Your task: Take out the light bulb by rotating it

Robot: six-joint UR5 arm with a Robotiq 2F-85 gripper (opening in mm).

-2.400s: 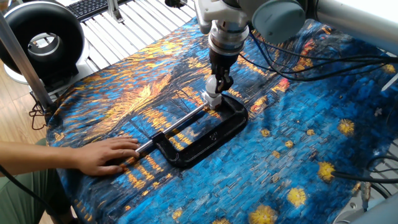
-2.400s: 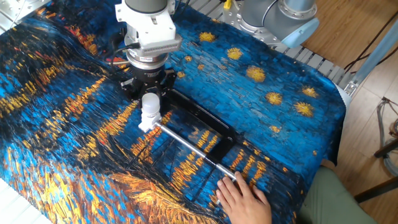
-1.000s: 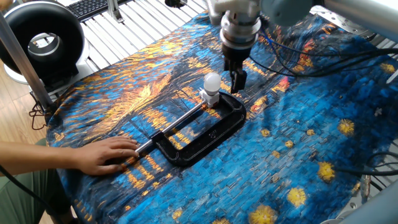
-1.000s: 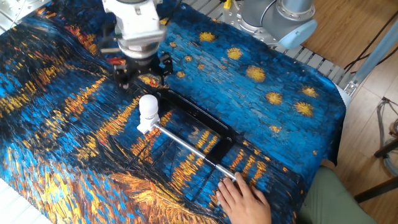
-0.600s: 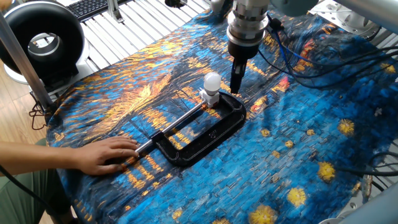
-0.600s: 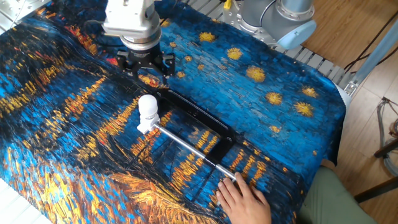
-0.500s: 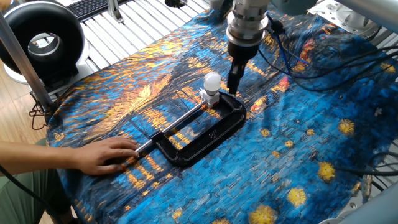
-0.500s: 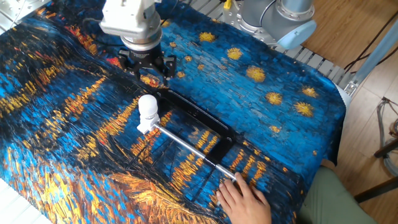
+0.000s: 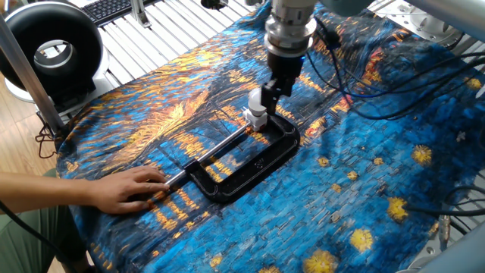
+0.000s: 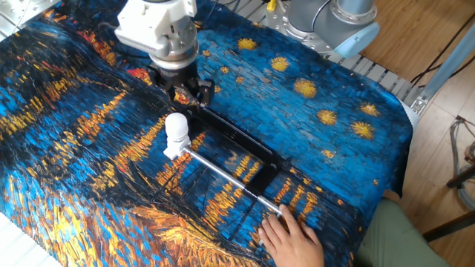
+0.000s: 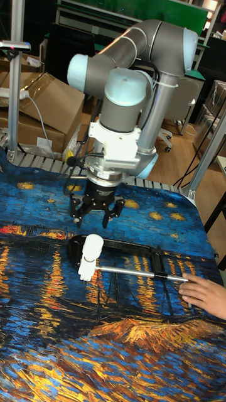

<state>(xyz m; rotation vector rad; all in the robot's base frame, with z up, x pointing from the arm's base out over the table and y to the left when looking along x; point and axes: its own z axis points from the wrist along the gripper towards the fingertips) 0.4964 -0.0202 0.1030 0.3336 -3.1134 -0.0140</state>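
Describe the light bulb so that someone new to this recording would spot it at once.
On the blue and orange painted cloth lies a big black C-clamp. At the end of its silver screw rod stands the light bulb, just below the open gripper. It is the only small white, round-topped thing there.

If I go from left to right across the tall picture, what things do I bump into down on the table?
The light bulb → the black clamp's frame → the clamp's silver screw rod ending farther right → the person's hand.
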